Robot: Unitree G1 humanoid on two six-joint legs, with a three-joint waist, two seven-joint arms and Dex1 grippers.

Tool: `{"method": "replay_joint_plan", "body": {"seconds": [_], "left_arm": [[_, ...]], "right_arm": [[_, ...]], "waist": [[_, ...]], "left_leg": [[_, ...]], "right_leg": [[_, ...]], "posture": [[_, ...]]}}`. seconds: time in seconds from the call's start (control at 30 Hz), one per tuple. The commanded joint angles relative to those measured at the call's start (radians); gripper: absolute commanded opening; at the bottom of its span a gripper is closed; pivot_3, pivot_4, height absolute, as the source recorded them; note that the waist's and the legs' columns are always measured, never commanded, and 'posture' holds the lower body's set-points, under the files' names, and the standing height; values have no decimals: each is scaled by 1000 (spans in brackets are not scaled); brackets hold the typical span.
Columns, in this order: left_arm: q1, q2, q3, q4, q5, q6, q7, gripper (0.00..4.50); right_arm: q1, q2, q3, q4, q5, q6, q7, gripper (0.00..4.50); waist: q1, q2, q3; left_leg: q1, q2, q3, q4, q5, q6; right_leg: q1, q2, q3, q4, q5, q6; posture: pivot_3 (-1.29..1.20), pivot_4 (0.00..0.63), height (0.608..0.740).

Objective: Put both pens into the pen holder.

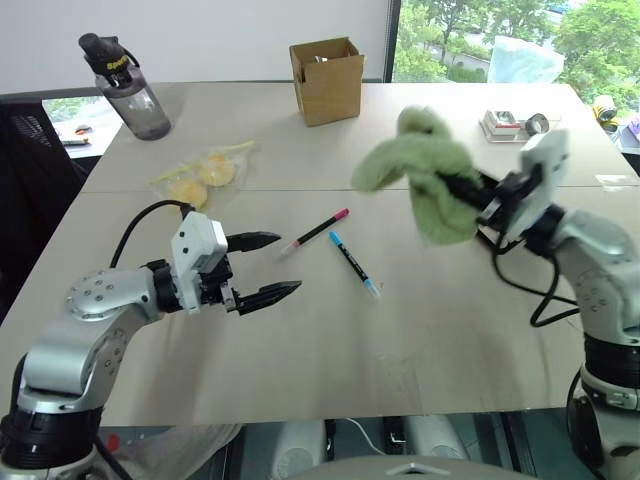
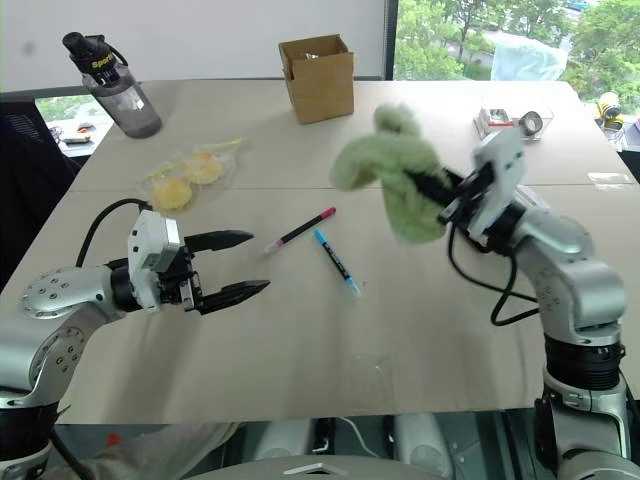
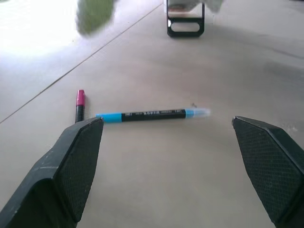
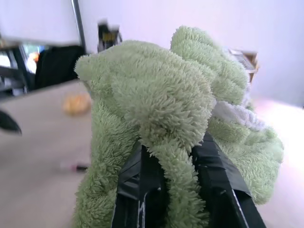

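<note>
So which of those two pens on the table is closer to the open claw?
The pink-capped pen. Its near end lies just past the fingertips of the open left gripper, while the blue-ended pen lies beside it, farther toward the right gripper, which holds a green cloth.

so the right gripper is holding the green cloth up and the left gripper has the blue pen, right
Not quite. The right gripper is shut on the green cloth, but the left gripper is open and holds nothing; the blue pen lies on the table, as the left wrist view shows.
</note>
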Motion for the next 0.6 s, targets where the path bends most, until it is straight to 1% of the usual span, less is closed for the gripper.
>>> {"method": "replay_joint_plan", "body": {"seconds": [0.03,0.07,0.13,0.2,0.27,0.33,0.5,0.57,0.6], "left_arm": [[-103,-26,-26,-32,-69,40,21,4500],[-130,-34,-40,-33,-80,52,21,4500],[-188,-54,-67,-30,-104,73,24,4500],[-227,-71,-80,-29,-134,95,24,4500],[-253,-78,-89,-25,-155,112,12,4500],[-273,-80,-109,-13,-143,107,-3,4500],[-306,-85,-148,16,-108,83,-34,4500],[-313,-87,-154,23,-102,80,-42,4500],[-315,-87,-155,25,-100,79,-45,4500]], "right_arm": [[-60,-87,-226,43,139,104,-143,15],[-58,-129,-275,73,145,115,-159,15],[-24,-229,-374,145,134,122,-147,15],[27,-302,-429,197,111,125,-135,15],[91,-373,-446,260,43,105,-140,15],[181,-431,-449,296,-23,68,-91,15],[373,-518,-441,334,-126,32,2,15],[436,-539,-441,331,-155,28,35,1013],[463,-545,-444,327,-165,27,52,1291]], "waist": [[7,0,0],[7,0,0],[10,0,0],[16,0,0],[15,0,0],[10,1,0],[-2,2,0],[-7,2,0],[-10,2,0]], "left_leg": [[0,-1,0,0,0,0],[0,-2,0,0,0,0],[0,-2,1,0,0,0],[-1,-2,1,0,0,1],[-1,-1,1,-2,0,0],[0,-1,1,-2,1,-1],[1,-1,1,-3,0,1],[2,-2,2,-3,0,1],[2,-2,3,-3,0,1]], "right_leg": [[0,0,0,0,0,0],[0,0,0,0,0,0],[0,0,2,0,0,0],[0,1,1,-2,0,0],[0,2,1,-4,0,1],[0,2,5,-4,0,1],[0,4,7,-4,0,1],[0,5,8,-3,-1,1],[0,5,9,-3,-1,1]], "posture": [[0,150,736],[0,150,736],[0,150,736],[0,150,736],[0,150,736],[0,150,736],[0,150,736],[0,150,736],[0,150,736]]}}
